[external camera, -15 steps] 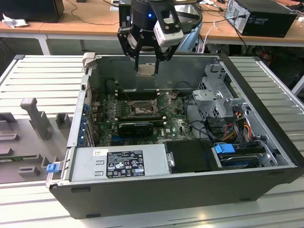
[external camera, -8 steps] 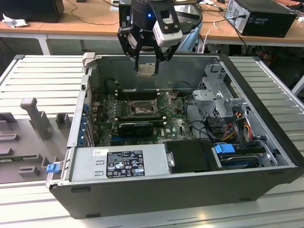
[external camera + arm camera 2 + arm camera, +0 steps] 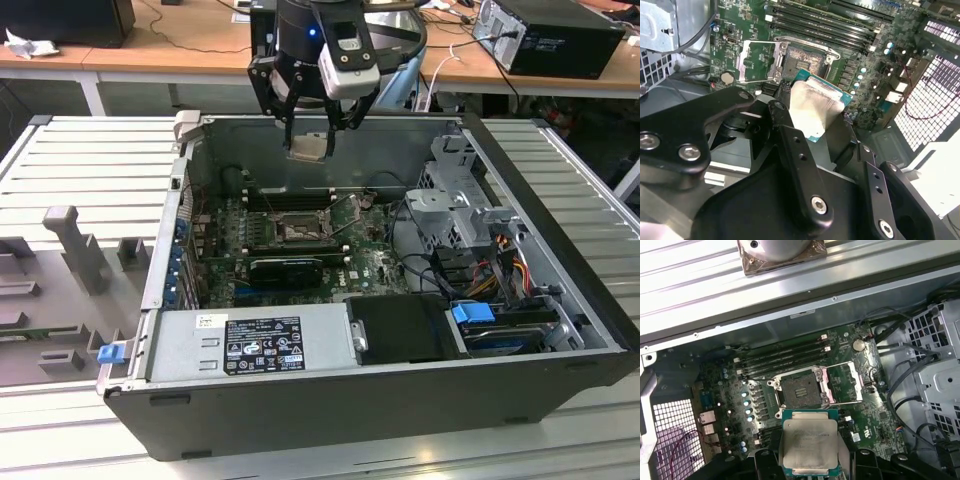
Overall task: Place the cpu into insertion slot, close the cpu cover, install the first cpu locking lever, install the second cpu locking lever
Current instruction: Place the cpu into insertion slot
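My gripper (image 3: 311,138) hangs over the open computer case (image 3: 560,300), shut on the cpu (image 3: 308,148), a flat tan square with a green edge. In both wrist views the cpu (image 3: 815,107) (image 3: 809,440) lies flat between the black fingers (image 3: 790,145), held well above the motherboard. Below it, the insertion slot (image 3: 297,231) (image 3: 805,60) (image 3: 800,390) stands uncovered, its dark pin field showing. The cpu cover (image 3: 757,62) (image 3: 842,382) is swung open to one side of the slot.
A long black card (image 3: 285,270) lies just in front of the slot, with memory slots (image 3: 782,357) behind it. The power supply (image 3: 255,345) fills the near side, and a drive cage with cables (image 3: 465,215) stands at the exterior view's right.
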`<action>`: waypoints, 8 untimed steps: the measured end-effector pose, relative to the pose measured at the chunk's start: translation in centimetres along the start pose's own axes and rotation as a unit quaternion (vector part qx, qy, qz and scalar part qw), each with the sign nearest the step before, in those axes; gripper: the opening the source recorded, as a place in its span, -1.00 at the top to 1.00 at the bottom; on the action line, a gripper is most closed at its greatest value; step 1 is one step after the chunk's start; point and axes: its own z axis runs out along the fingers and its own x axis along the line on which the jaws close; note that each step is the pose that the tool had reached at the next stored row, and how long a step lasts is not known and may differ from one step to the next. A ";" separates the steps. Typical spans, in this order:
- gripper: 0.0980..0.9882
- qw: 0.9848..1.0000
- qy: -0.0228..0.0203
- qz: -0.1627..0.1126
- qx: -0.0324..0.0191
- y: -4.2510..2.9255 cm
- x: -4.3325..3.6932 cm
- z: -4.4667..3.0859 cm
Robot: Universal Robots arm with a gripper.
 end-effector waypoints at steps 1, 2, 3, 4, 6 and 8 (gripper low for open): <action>0.04 1.000 0.000 0.004 0.000 0.00 0.00 0.00; 0.04 1.000 -0.001 0.007 0.000 0.00 0.00 0.00; 0.04 1.000 -0.001 0.009 0.000 0.00 0.00 0.00; 0.04 1.000 -0.001 0.012 0.000 0.00 0.00 0.00; 0.04 1.000 -0.002 0.017 0.000 0.00 0.00 0.00; 0.04 1.000 -0.002 0.021 0.000 0.00 0.00 0.00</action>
